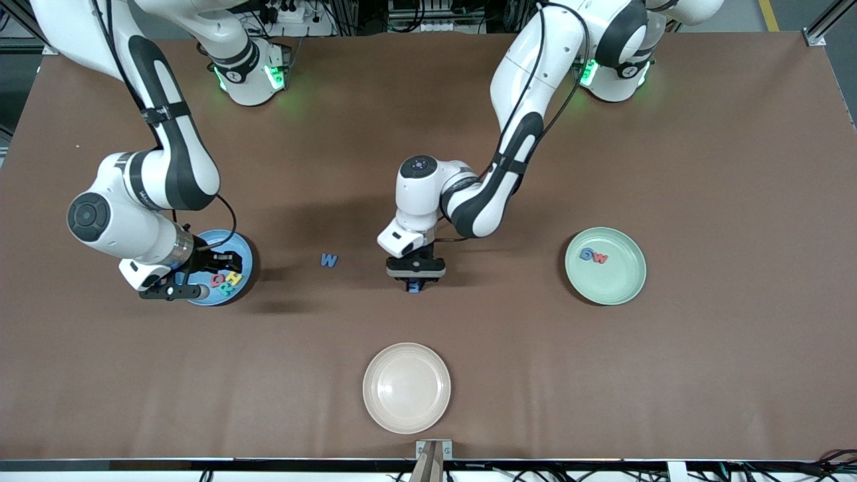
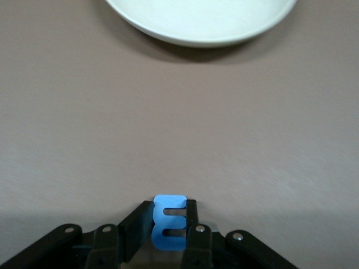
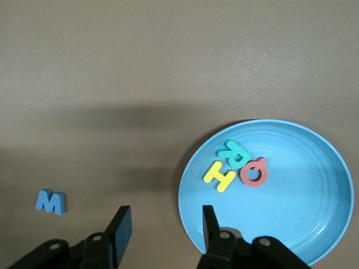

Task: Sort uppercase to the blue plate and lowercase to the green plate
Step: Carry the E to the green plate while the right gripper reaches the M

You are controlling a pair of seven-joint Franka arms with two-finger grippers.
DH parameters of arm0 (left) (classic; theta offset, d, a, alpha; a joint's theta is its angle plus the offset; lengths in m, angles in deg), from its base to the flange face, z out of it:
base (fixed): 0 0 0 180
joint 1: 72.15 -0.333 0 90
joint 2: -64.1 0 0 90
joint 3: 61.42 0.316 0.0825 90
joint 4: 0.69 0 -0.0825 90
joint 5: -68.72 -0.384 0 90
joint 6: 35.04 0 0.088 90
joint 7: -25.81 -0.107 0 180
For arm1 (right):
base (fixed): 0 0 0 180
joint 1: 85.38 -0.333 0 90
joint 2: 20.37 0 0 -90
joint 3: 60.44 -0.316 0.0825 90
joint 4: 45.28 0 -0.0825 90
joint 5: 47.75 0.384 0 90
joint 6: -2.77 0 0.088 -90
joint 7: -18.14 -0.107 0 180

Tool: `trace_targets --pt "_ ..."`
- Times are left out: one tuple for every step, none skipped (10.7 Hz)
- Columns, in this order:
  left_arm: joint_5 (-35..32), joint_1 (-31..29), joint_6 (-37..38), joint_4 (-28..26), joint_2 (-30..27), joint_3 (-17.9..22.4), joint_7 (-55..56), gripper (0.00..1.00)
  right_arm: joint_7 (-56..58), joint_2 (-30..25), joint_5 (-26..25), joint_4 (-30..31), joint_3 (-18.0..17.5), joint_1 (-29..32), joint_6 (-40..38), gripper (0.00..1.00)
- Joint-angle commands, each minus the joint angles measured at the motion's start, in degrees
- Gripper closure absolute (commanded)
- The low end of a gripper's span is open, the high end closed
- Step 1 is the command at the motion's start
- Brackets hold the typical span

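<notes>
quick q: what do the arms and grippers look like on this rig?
Both arms are glossy white with black joint sections and black cables strapped alongside; green lights glow at the bases. The left gripper and right gripper are black two-finger units under white wrist housings, with silver screws.

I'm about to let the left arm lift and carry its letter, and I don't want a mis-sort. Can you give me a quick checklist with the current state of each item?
1. Left gripper shut on the blue m, at the table's middle: ok.
2. Green plate has bare room; only blue g and red w lie in it: ok.
3. Right gripper clear of the path, open at the blue plate's rim: ok.
4. Blue plate holds only capitals: teal R, yellow H, red Q: ok.
5. Blue W sorted: not ok, lying on the table.
6. Yellow h located: cannot tell.
</notes>
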Motion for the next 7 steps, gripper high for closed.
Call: trace_targets --pt "-0.8 -2.5 5.3 -1.7 -4.6 -0.7 -3.5 1.00 -0.7 -1.6 2.2 1.2 -0.1 -0.4 -0.4 0.41" --pt "0.2 -4.1 6.1 -3.0 -6.5 -2.0 -4.7 1.00 -1.2 -1.7 3.2 1.3 -0.1 -1.3 -0.4 0.41" --pt "0.7 -6.2 7.5 -4.6 -8.7 -3.8 -6.1 1.00 -3.7 -1.7 3.2 1.5 -0.1 -2.7 -0.2 0.41" --pt "0.8 -9.2 10.2 -6.2 -11.1 -6.7 -7.8 1.00 -6.2 -1.8 3.2 2.1 -0.1 -4.7 0.5 0.41" --pt "0.8 -13.4 13.0 -8.1 -13.8 -10.4 -10.1 1.00 -9.0 -1.9 3.2 3.6 -0.1 -6.6 3.0 0.41" --pt "0.8 -18.7 15.0 -10.8 -16.3 -14.8 -12.4 1.00 -11.0 -2.3 3.2 6.2 0.0 -9.1 7.0 0.41" --pt "0.7 -23.9 15.4 -14.6 -19.2 -18.6 -14.6 1.00 -14.0 -2.3 3.2 9.8 0.0 -11.0 12.7 0.41"
